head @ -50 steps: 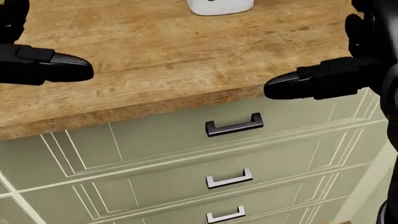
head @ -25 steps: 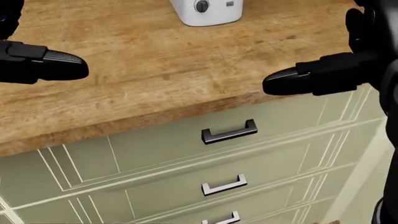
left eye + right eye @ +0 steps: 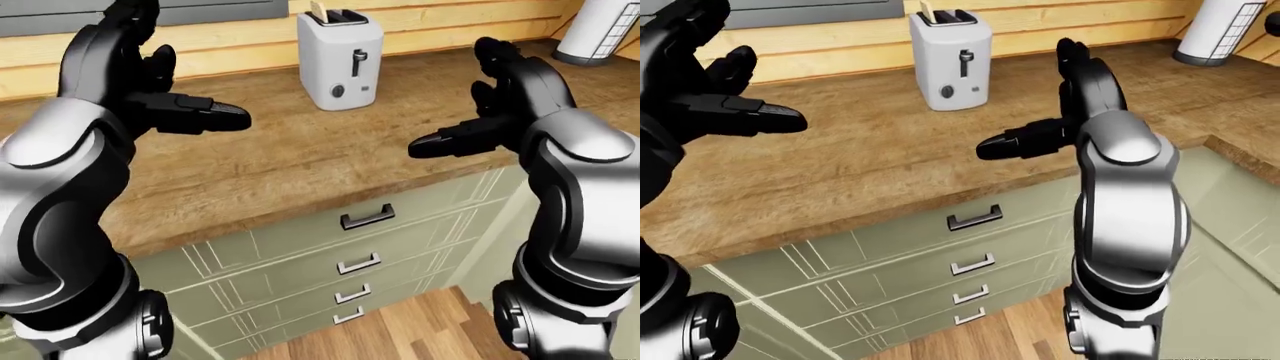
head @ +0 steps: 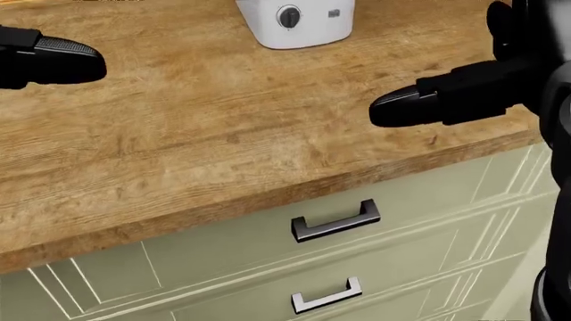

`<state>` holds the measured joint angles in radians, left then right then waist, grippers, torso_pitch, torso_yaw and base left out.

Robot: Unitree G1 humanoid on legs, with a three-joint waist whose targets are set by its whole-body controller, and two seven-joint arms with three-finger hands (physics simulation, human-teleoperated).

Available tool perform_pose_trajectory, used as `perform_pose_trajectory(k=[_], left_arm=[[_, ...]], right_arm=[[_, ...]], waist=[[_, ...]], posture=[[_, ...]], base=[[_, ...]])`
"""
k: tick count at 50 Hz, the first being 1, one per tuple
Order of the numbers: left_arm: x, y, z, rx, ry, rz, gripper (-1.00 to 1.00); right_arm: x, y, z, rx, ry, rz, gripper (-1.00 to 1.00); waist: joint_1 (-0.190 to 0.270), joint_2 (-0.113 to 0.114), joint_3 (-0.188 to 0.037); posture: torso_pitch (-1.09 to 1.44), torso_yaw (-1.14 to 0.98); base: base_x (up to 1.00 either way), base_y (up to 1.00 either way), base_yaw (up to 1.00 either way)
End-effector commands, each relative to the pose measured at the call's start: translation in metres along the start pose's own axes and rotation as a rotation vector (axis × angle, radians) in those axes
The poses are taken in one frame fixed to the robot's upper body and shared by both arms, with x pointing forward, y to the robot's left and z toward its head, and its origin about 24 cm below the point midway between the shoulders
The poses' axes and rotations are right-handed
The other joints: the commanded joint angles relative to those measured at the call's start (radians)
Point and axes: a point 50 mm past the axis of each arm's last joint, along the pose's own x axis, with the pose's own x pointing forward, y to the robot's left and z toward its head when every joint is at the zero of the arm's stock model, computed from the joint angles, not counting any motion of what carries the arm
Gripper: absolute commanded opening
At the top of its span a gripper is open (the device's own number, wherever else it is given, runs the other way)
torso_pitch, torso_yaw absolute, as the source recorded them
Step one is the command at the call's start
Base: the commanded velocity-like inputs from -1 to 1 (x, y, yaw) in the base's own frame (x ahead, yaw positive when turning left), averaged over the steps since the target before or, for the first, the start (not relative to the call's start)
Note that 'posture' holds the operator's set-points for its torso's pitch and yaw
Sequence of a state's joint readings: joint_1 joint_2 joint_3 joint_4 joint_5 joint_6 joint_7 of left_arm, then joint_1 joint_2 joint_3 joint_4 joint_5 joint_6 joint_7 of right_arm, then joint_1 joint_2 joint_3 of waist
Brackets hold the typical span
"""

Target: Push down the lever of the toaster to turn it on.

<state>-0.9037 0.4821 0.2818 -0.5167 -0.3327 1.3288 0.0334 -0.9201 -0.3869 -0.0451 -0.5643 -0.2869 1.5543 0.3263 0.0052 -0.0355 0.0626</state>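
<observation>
**Toaster lever not yet reached, both hands empty**

Toaster (image 3: 340,58) stands at the bench's far edge, against the wooden wall, with its lever (image 3: 359,63) up near the top of the slot on the face turned toward me. The wooden bench (image 3: 300,161) stretches wide between it and my arms, so the step in hand, as I judge it, is the approach. To do it well I want to close in on the bench's near edge, carry one hand across above the top, set a single fingertip on the lever's upper side and press straight down along the slot, not sideways, so the body does not slide or tip.

My right hand (image 3: 470,131) hovers over the near edge toward the right corner, fingers spread apart, one pointing inward, touching nothing. My left hand (image 3: 175,112) hangs over the left part of the bench, fingers likewise apart, holding nothing. Both are well apart from the toaster.
</observation>
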Motion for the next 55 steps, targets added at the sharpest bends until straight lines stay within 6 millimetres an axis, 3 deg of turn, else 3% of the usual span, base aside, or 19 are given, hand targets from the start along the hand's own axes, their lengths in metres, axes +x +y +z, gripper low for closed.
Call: perform_pose_trajectory(k=[1,9,11,13,14,15,16,23,26,27,28,29,31,32,34,35,39,40,55], left_arm=[[-0.006,0.005,0.022,0.012,-0.085,0.02,1.0],[0.005,0.007,0.025,0.038,-0.056,0.017,1.0],[0.003,0.009,0.029,0.036,-0.063,0.025,1.0],[0.002,0.01,0.032,0.036,-0.072,0.028,1.0],[0.001,0.012,0.033,0.016,-0.091,0.063,1.0],[0.0,0.011,0.033,0.022,-0.089,0.055,1.0],[0.0,0.011,0.033,0.019,-0.087,0.052,1.0],[-0.003,0.01,0.034,0.022,-0.086,0.041,1.0],[-0.003,0.01,0.034,0.021,-0.074,0.024,1.0],[-0.004,0.009,0.033,0.022,-0.06,0.001,1.0],[-0.006,0.009,0.033,0.02,-0.065,-0.012,1.0],[-0.005,0.012,0.033,0.004,-0.042,0.012,1.0],[-0.006,0.012,0.035,0.005,-0.06,-0.003,1.0],[-0.006,0.011,0.035,-0.001,-0.056,-0.014,1.0],[-0.007,0.011,0.035,0.0,-0.058,-0.017,1.0],[-0.007,0.012,0.035,0.001,-0.061,-0.016,1.0],[-0.01,0.011,0.035,0.011,-0.065,-0.032,1.0],[-0.01,0.011,0.035,0.011,-0.063,-0.034,1.0],[-0.01,0.012,0.035,0.028,-0.064,-0.019,1.0]], right_arm=[[-0.005,-0.004,0.016,-0.01,-0.078,-0.024,1.0],[-0.003,-0.009,0.029,-0.017,-0.066,-0.022,1.0],[-0.005,-0.009,0.032,-0.02,-0.068,-0.023,1.0],[-0.006,-0.009,0.033,-0.024,-0.07,-0.023,1.0],[-0.006,-0.009,0.034,-0.023,-0.071,-0.023,1.0],[-0.006,-0.009,0.034,-0.024,-0.072,-0.023,1.0],[-0.006,-0.009,0.033,-0.025,-0.07,-0.023,1.0],[-0.005,-0.008,0.033,-0.028,-0.07,-0.023,1.0],[-0.006,-0.008,0.034,-0.029,-0.073,-0.024,1.0],[-0.006,-0.008,0.034,-0.03,-0.074,-0.024,1.0],[-0.007,-0.008,0.035,-0.031,-0.075,-0.024,1.0],[-0.007,-0.008,0.035,-0.033,-0.075,-0.023,1.0],[-0.008,-0.007,0.036,-0.038,-0.082,-0.024,1.0],[-0.01,-0.006,0.037,-0.039,-0.092,-0.017,1.0],[-0.011,-0.006,0.038,-0.044,-0.096,-0.017,1.0],[-0.012,-0.006,0.039,-0.047,-0.098,-0.019,1.0],[-0.013,-0.009,0.04,-0.046,-0.106,-0.025,1.0],[-0.013,-0.009,0.04,-0.046,-0.104,-0.027,1.0],[-0.013,-0.009,0.04,-0.048,-0.103,-0.027,1.0]], waist=[[0.011,-0.02,-0.022],[-0.008,0.05,-0.017],[-0.017,0.089,-0.023],[-0.022,0.156,-0.046],[-0.015,0.107,-0.029],[-0.023,0.129,-0.027],[-0.016,0.124,-0.026],[0.002,0.061,-0.025],[0.014,0.002,-0.037],[0.018,-0.028,-0.061],[0.007,0.002,-0.03],[0.014,-0.019,-0.017],[0.002,-0.008,-0.025],[0.001,-0.002,0.006],[0.003,-0.001,0.0],[-0.008,0.001,-0.022],[-0.013,0.062,-0.029],[-0.009,0.042,-0.014],[-0.007,0.036,-0.041]], posture=[[0.0,0.0],[0.0,0.0],[0.0,0.0],[0.0,0.0],[0.0,0.0],[0.0,0.0],[0.0,0.0],[0.0,0.0],[0.0,0.0],[0.0,0.0],[0.0,0.0],[0.0,0.0],[0.0,0.0],[0.0,0.0],[0.0,0.0],[0.0,0.0],[0.0,0.0],[0.0,0.0],[-0.06,0.0]], base=[[0.29,0.0,0.0],[0.29,0.0,0.0],[0.31,0.0,0.0],[0.31,0.0,0.0],[0.31,0.0,0.0],[0.33,0.0,0.0],[0.31,0.0,0.0],[0.32,0.0,0.0],[0.34,0.0,0.0],[0.34,0.0,0.0],[0.34,0.0,0.0],[0.34,0.0,0.0],[0.33,0.0,0.0],[0.0,0.0,0.0],[0.0,0.0,0.0],[0.0,0.0,0.0],[0.0,0.0,0.0],[0.0,0.0,0.0],[0.0,0.0,0.0]])
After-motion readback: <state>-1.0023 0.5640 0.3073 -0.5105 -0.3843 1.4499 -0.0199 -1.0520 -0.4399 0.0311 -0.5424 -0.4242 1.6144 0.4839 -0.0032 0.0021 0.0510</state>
